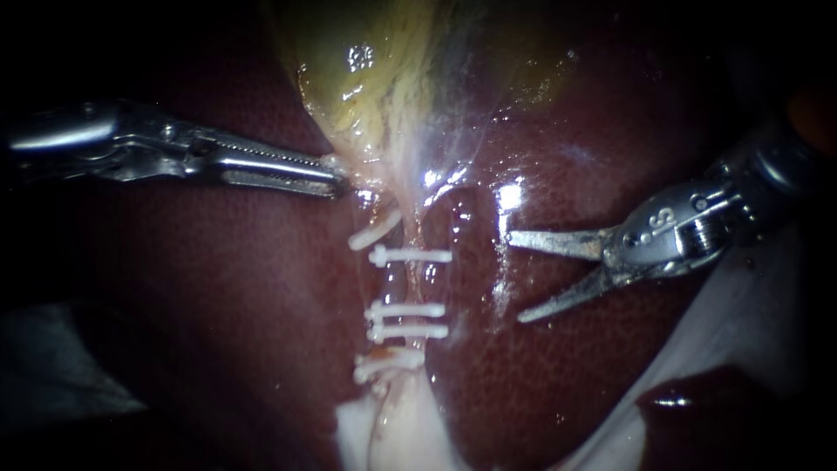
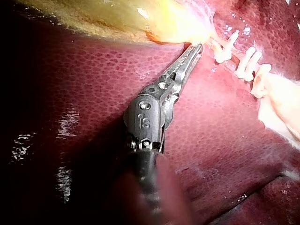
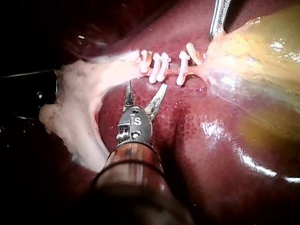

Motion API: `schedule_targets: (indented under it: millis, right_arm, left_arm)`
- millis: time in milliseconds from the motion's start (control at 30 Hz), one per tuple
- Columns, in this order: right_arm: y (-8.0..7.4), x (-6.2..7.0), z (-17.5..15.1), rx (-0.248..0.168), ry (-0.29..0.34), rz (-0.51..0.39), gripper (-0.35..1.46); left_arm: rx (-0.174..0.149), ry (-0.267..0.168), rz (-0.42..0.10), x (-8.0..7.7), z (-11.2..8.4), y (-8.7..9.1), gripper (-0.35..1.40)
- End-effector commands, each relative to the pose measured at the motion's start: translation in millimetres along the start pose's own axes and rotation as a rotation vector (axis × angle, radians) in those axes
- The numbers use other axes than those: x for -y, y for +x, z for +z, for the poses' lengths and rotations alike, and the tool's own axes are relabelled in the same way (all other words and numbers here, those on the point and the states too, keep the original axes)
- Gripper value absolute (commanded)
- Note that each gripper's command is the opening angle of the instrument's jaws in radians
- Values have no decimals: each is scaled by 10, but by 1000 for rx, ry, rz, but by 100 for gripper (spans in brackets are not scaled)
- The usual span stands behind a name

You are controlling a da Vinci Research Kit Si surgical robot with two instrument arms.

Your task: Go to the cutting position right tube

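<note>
**White clips set, open jaws short of the tube**

White clips (image 1: 410, 255) cross the stalk that runs down from the gallbladder (image 1: 392, 78) over the dark red liver (image 1: 567, 366). One clip sits high, a pair sits lower, and others lie obliquely at either end. Two strands seem to lie side by side under the clips. The one nearer the incoming blades is taken as the right tube (image 1: 427, 283), with a bare stretch showing between the upper clip and the pair.

The left instrument (image 1: 336, 177) has its jaws closed on the gallbladder where it narrows, holding the stalk taut.

The right instrument (image 1: 516, 277) has its jaws spread wide and holding nothing, with the tips pointing at the clip row. The tips are near the clip ends but apart from them, over bare liver. The right wrist view also shows them just short of the stalk.

Progress, as judged:
- **Done:** the jaws are open and roughly level with the bare stretch.
- **Left:** the final advance, until the right tube lies between the jaws, between clips and clear of them.
</note>
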Motion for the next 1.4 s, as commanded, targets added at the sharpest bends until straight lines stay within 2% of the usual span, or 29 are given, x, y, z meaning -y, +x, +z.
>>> schedule_targets:
  millis: [33,100,300,467,567,700,1000,1200,1400]
  right_arm:
    - [0,0,0,-1,0,0,135]
    - [0,0,0,0,0,0,135]
    - [0,0,0,-1,0,0,135]
    - [0,0,0,-1,0,0,135]
    - [1,1,0,-1,0,0,135]
    - [2,1,0,0,-1,1,135]
    - [8,1,7,-9,-5,-2,137]
    - [18,0,23,-19,0,85,143]
    - [15,-2,44,-50,61,201,143]
  left_arm:
    - [0,0,0,-1,-1,0,-35]
    - [0,-1,-1,-2,-2,1,-35]
    - [-32,-12,-10,-10,-20,15,-35]
    - [-80,-6,-25,-13,-45,36,-35]
    - [-110,2,-14,-11,-61,48,-35]
    - [-133,13,-9,-9,-74,56,-35]
    - [-139,20,-7,-9,-73,60,-35]
    - [-140,29,-8,-11,-66,62,-35]
    - [-140,27,-9,-13,-63,63,-35]
